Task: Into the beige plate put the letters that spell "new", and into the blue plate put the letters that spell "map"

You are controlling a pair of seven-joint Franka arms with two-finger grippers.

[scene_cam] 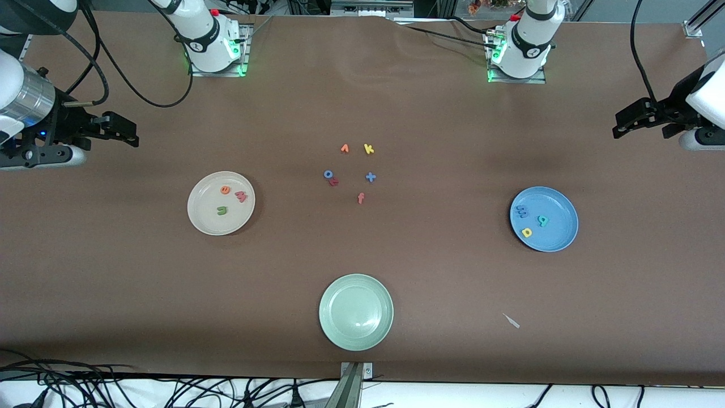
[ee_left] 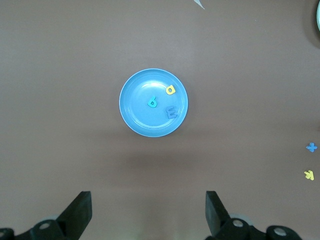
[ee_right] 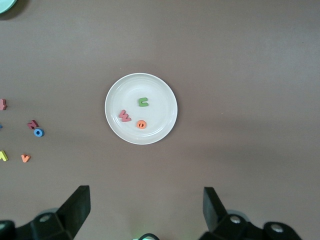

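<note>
Well, from the front, both arms wait pulled back high at the table's two ends. The right gripper hangs with jaws spread and empty, and the beige plate sits on the table below it and toward the middle, carrying the orange e, the pinkish-red w and the green n. The left gripper is likewise released and empty; the blue plate lies down from it toward the middle, with the blue m, the teal p and the yellow a on it. Between the plates lie loose letters: an orange v, a yellow k, a blue o and a red-orange f. A pale green plate sits nearest the camera.

From the left wrist, the fingers stand wide apart, the blue plate out ahead between them.

From the right wrist, the fingers are spread too, the beige plate ahead between them, three letters inside.
</note>
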